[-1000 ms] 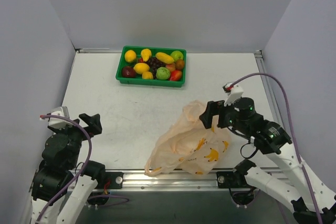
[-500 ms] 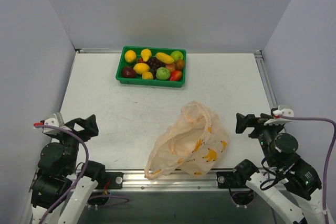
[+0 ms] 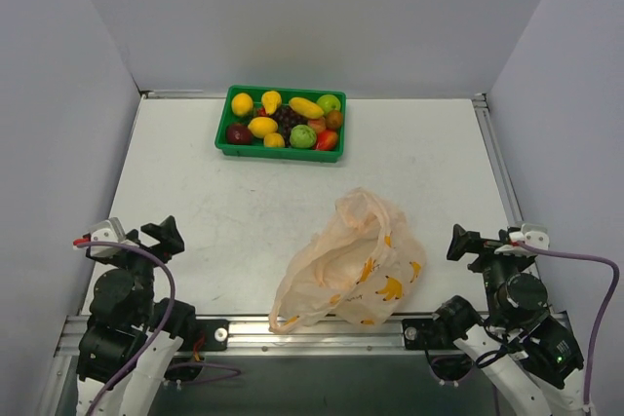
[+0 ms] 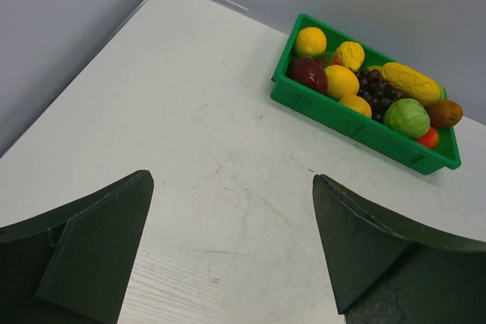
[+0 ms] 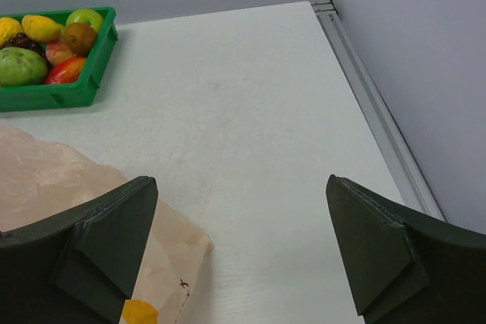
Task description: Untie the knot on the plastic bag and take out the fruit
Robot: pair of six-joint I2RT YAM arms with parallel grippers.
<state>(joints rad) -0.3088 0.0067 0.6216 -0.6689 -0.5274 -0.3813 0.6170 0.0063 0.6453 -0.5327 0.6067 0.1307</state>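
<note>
The plastic bag (image 3: 351,262) lies crumpled and slack at the table's near edge, its loop handles loose at the top; no knot shows. The fruit (image 3: 263,126) sits in the green tray (image 3: 281,153) at the back, together with a dark grape bunch and a dark red apple. My left gripper (image 3: 156,238) is open at the near left, far from the bag. In the left wrist view it (image 4: 231,178) frames bare table, with the tray (image 4: 357,123) ahead. My right gripper (image 3: 468,243) stands open just right of the bag. In the right wrist view the bag (image 5: 45,180) lies beside its (image 5: 241,180) left finger.
Grey walls close in the table on the left, back and right. A metal rail (image 3: 492,158) runs along the right edge and another (image 3: 322,328) along the near edge.
My right arm has pulled back from the bag to the near right corner, and the bag has settled. My left arm has drawn back a little. Both grippers stay open.
</note>
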